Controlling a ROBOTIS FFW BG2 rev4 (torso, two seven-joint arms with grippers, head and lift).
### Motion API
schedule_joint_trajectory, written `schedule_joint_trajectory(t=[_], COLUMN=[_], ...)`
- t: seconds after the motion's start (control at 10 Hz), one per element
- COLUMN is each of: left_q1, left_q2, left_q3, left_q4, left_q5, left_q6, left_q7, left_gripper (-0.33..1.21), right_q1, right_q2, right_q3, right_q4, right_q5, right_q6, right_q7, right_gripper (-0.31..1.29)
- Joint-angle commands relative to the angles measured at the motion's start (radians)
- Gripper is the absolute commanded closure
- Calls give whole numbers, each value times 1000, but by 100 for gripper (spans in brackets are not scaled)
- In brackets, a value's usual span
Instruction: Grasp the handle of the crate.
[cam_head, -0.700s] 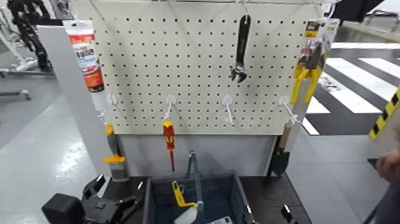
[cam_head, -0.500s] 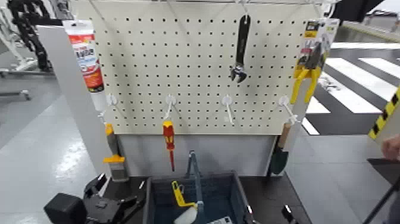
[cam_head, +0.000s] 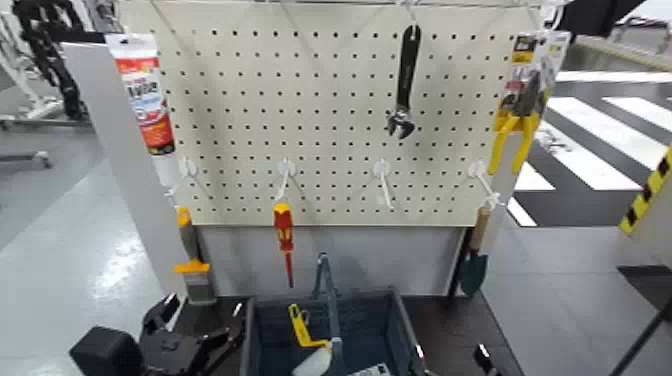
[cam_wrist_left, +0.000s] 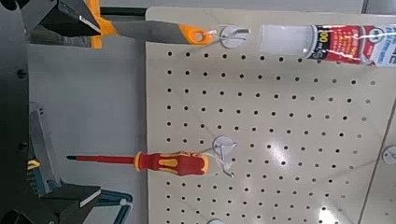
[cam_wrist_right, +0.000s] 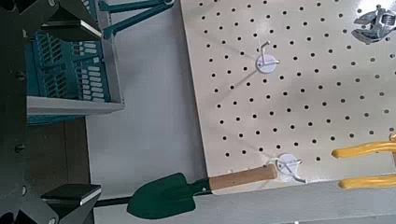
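Your crate (cam_head: 325, 335) sits on the dark bench (cam_head: 455, 325) below the pegboard (cam_head: 330, 110), at the bottom centre of the head view. Its handle (cam_head: 326, 300) arches upright across the middle. Your left pincer (cam_head: 195, 335) hangs just left of the crate, fingers apart, not touching it. Your right pincer (cam_head: 485, 360) barely shows at the crate's right, fingers apart. A red-yellow screwdriver (cam_head: 284, 235) hangs above the handle.
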Motion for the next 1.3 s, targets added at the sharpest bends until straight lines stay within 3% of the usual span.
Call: schedule_joint_trajectory(t=[0.1, 0.5, 1.3], left_q1=[-23, -99, -205], left_q2=[18, 68, 94], left_q3=[-24, -41, -49], left_q4=[-1, -27, 36], left_q5=[61, 275, 821], left_q6=[31, 208, 514], left_q7=[-7, -121, -122], left_gripper=[9, 10, 10], right_q1=[0, 0, 0], right_q2=[0, 0, 2], right_q3=[1, 2, 4], right_q4=[0, -2, -2], right_q5=[0, 0, -2], right_q6=[3, 9, 11], right_q7=[0, 0, 2], right_gripper=[15, 15, 15])
